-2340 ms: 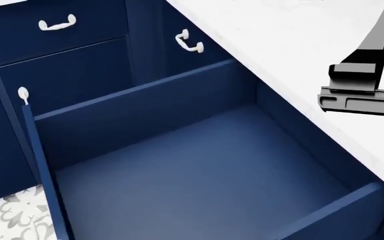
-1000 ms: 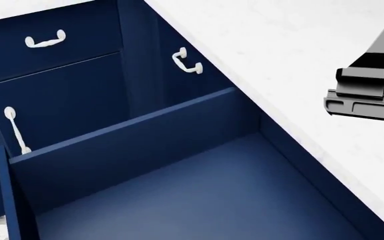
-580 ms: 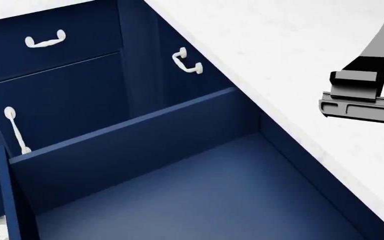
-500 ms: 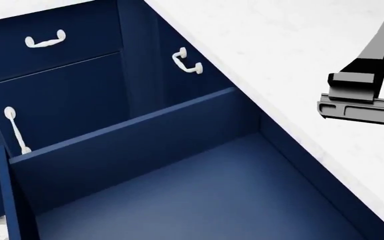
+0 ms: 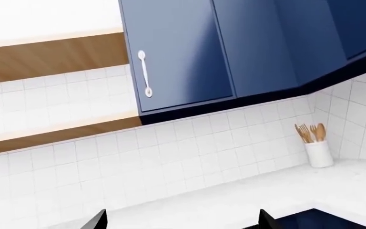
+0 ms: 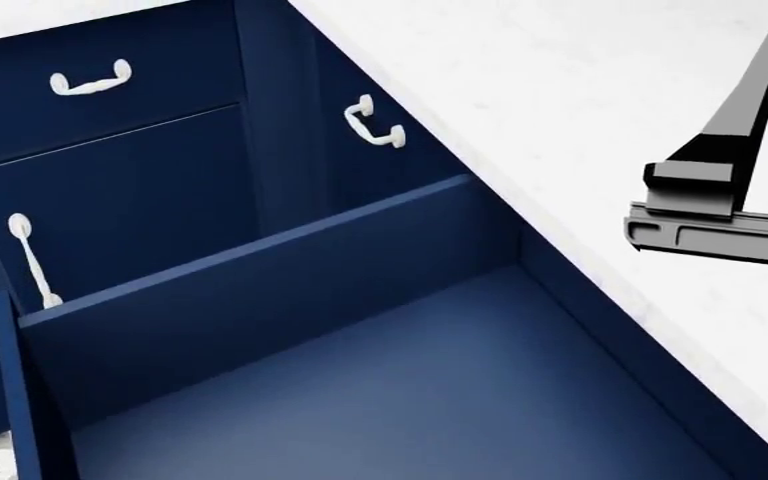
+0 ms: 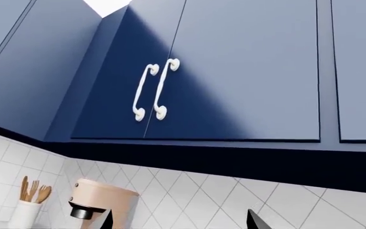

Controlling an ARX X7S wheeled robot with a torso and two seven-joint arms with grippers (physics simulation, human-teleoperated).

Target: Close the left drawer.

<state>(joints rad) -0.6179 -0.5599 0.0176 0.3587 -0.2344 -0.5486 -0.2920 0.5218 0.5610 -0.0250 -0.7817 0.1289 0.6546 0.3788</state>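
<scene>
The left drawer stands pulled far out from under the white counter and fills the lower head view, its plain navy inside bare. Its thin front panel shows edge-on at the left, and the handle is hidden. Part of my right arm rises black at the right edge, above the counter and apart from the drawer. In the right wrist view my right gripper is open, facing wall cabinets. My left gripper is open too, over the countertop, with nothing between its fingers.
Behind the drawer are a shut drawer with a curved handle, a second curved handle and a cabinet door's long handle. A utensil holder and a stand mixer stand by the tiled wall.
The head view shifted between the oldest frame and one second ago, so less of the drawer shows. Since then the right arm has crept leftward in view. The drawer has not moved.
</scene>
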